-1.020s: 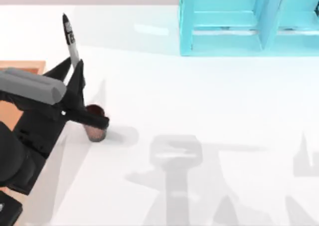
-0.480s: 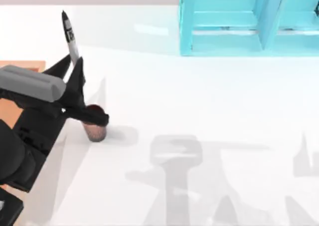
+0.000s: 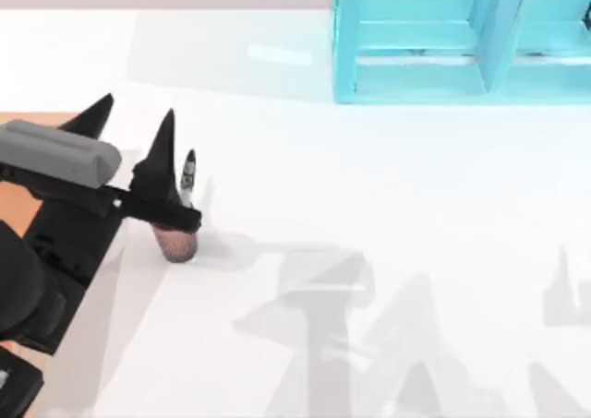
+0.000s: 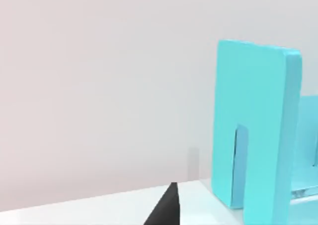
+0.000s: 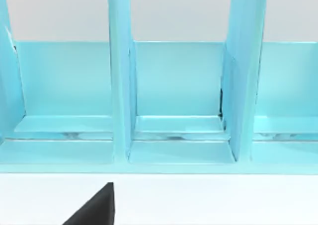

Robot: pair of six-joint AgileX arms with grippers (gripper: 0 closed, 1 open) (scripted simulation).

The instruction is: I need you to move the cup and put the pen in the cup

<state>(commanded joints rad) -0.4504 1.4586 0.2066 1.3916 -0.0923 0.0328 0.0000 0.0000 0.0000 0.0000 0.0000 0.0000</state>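
Note:
The reddish-brown cup (image 3: pixel 178 243) stands on the white table at the left, partly under my left gripper. The pen (image 3: pixel 187 175) stands in the cup, its black tip and grey barrel sticking up above the rim; its lower part is hidden. My left gripper (image 3: pixel 134 109) hovers just above and to the left of the cup, open, with its two black fingers spread wide and nothing between them. One fingertip (image 4: pixel 168 205) shows in the left wrist view. My right gripper (image 5: pixel 97 207) is parked facing the turquoise rack.
A turquoise rack (image 3: pixel 434 40) with upright dividers stands at the back right, also seen as the rack (image 5: pixel 174 101) and the rack (image 4: pixel 258 130). A wooden tray (image 3: pixel 18 206) lies at the left edge under my left arm.
My left gripper has opened and let go of the pen. The pen dropped from high between the fingers down into the cup.

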